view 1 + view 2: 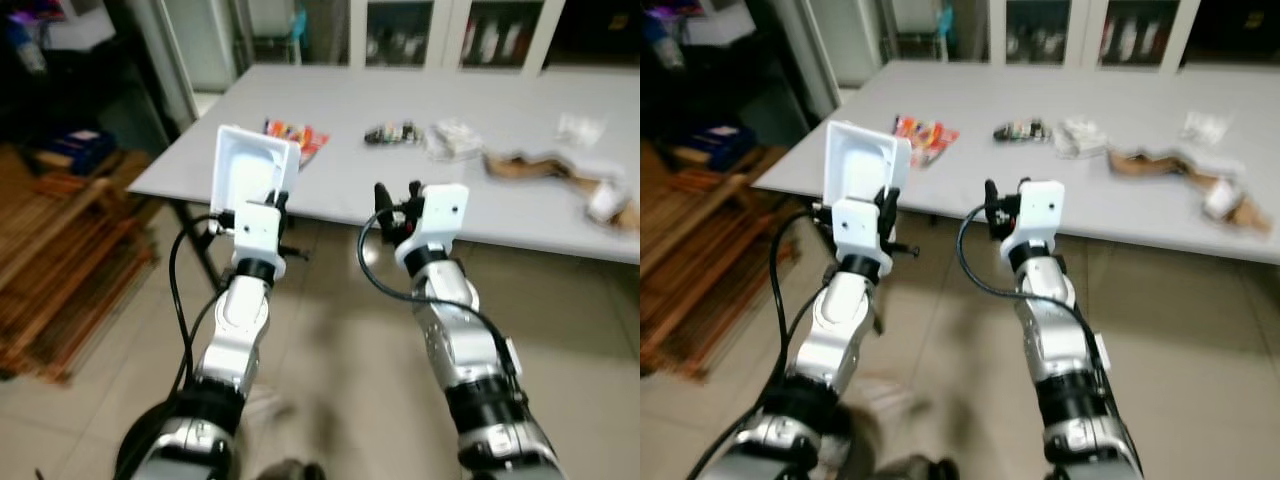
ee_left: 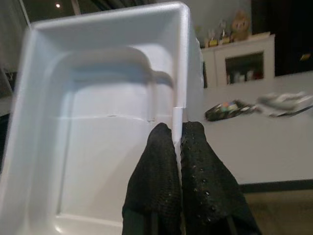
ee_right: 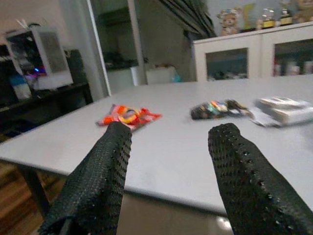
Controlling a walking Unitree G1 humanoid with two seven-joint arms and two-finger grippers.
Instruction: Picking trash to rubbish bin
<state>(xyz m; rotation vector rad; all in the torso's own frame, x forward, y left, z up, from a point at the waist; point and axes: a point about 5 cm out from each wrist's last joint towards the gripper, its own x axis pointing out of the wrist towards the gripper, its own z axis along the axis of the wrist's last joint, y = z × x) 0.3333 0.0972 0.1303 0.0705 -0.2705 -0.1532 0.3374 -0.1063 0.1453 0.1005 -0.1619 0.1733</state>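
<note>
Left wrist view: left end effector [image 2: 177,142] pinches a white foam tray [image 2: 98,122] (no readable writing); right end effector [image 3: 168,147] spread.

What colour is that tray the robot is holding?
White; the foam tray shows best in the left wrist view.

My two head eyes look forward and down from above my forearms, toward the grey counter [image 1: 520,110] and the cabinets behind it; both show the same scene, slightly offset sideways. My left wrist camera looks along its fingers [image 2: 166,181], very near a white foam tray [image 2: 98,112], counter edge beyond. My right wrist camera looks low across the counter top, along its fingers [image 3: 98,186]. All four views share the red snack wrapper [image 3: 128,116] or the dark wrapper [image 3: 215,108] on the counter.
</note>
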